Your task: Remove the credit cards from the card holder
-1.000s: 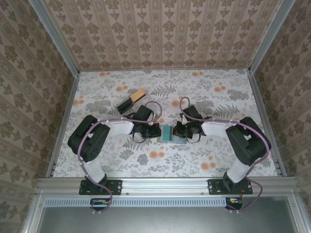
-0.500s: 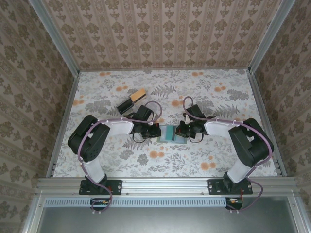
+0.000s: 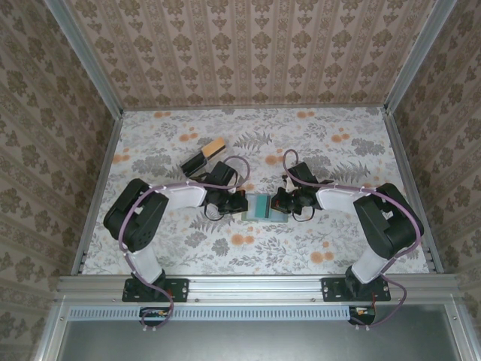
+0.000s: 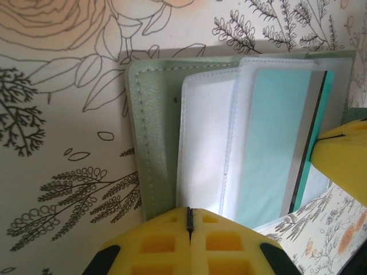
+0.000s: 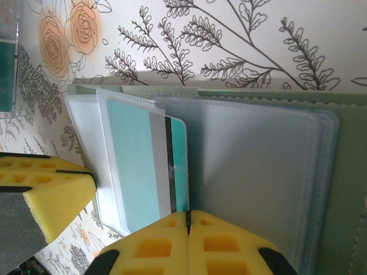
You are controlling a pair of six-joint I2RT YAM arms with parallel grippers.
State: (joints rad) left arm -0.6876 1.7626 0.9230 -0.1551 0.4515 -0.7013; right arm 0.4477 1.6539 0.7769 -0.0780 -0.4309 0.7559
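The grey-green card holder (image 3: 261, 206) lies open on the floral table between both grippers. Its clear sleeves fan out in the left wrist view over the green cover (image 4: 152, 143). One teal credit card (image 5: 179, 163) with a black stripe pokes a little way out of a sleeve; through the plastic it looks paler (image 4: 275, 143). My right gripper (image 5: 188, 215) is shut, its seam right on that card's bare edge. My left gripper (image 4: 189, 213) is shut at the holder's near edge, where a sleeve meets the cover. From above, the left gripper (image 3: 244, 204) and right gripper (image 3: 276, 203) flank the holder.
A black-and-orange block (image 3: 204, 156) lies behind the left arm. A clear box with something teal inside (image 5: 6, 74) sits close beside the holder. Patterned walls and metal rails enclose the table (image 3: 338, 248).
My right gripper has shifted slightly to the right and the open holder looks spread a little wider. The left gripper has stayed in place.
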